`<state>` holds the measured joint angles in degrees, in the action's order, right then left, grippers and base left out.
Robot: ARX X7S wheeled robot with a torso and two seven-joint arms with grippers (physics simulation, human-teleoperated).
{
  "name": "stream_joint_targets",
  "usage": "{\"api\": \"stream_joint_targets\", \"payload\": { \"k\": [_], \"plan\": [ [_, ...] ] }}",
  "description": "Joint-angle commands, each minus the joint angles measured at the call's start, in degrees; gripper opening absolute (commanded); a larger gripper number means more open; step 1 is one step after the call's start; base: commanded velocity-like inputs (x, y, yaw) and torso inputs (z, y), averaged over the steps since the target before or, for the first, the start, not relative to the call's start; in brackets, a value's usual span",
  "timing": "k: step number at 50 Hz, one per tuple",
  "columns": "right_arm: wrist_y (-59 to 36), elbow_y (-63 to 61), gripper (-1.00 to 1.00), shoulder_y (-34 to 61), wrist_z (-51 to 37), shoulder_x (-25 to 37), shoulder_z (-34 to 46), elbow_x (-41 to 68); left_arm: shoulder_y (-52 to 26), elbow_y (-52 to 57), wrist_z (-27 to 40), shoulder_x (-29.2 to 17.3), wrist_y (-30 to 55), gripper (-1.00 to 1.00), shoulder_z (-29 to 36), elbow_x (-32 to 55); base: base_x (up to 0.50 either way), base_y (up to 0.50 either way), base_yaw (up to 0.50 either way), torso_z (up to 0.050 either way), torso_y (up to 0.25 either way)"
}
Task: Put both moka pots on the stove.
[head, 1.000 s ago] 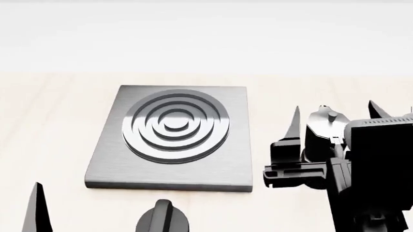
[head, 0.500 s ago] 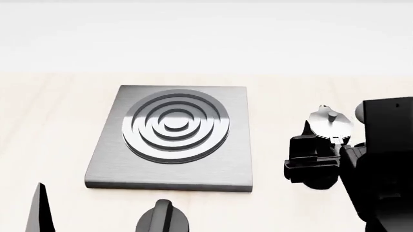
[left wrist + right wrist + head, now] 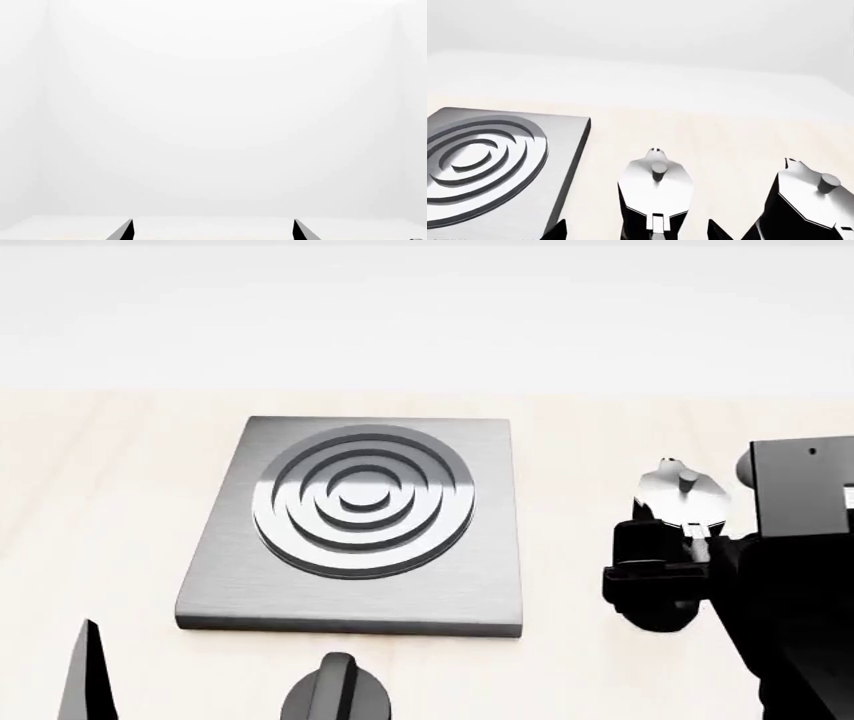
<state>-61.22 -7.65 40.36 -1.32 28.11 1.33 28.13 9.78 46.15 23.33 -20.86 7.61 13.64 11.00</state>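
R gripper (image 3: 637,231) had its fingers apart, straddling the nearer moka pot (image 3: 656,192), w/ no visible contact. Second moka pot (image 3: 807,202) stood just beside it, on the side away from the stove (image 3: 490,172). Both pots were on the table (image 3: 120,490), right of the stove, not on it. L gripper (image 3: 212,231) was spread apart, holding nothing, facing blank white. Black knob (image 3: 336,690) sat near the stove's front edge.

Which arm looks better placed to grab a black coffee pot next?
The right. Its gripper has one tall black faceted moka pot with a silvery lid between its open fingers, beside the grey square stove. The left gripper faces blank white.
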Motion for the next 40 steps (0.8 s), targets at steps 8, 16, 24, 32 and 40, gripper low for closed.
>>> {"api": "stream_joint_targets", "payload": {
  "k": [8,16,24,32,40],
  "plan": [
    [4.42,10.13,1.0,2.75,1.42,-0.73,3.55,-2.91,-0.22,-0.83,0.35,-0.33,-0.45,1.0,0.2,0.11,0.0,0.0,0.0,0.0,0.0],
    [5.9,13.12,1.0,2.92,1.62,-1.07,4.41,-3.77,-0.22,-0.91,0.53,-0.47,-0.63,1.0,0.3,0.16,0.0,0.0,0.0,0.0,0.0],
    [7.38,14.59,1.0,1.89,1.77,-1.12,4.38,-4.04,-0.39,-0.96,0.68,-0.58,-0.53,1.0,0.57,0.18,0.0,0.0,0.0,0.0,0.0],
    [8.44,15.4,1.0,0.65,2.01,-1.35,4.39,-3.99,-0.43,-0.88,0.91,-0.69,-0.5,1.0,0.73,0.19,0.0,0.0,0.0,0.0,0.0],
    [9.47,16.37,1.0,0.38,2.18,-1.51,4.42,-4.1,-0.4,-0.91,1.0,-0.89,-0.73,1.0,0.75,0.41,0.0,0.0,0.0,0.0,0.0]
  ]
}}
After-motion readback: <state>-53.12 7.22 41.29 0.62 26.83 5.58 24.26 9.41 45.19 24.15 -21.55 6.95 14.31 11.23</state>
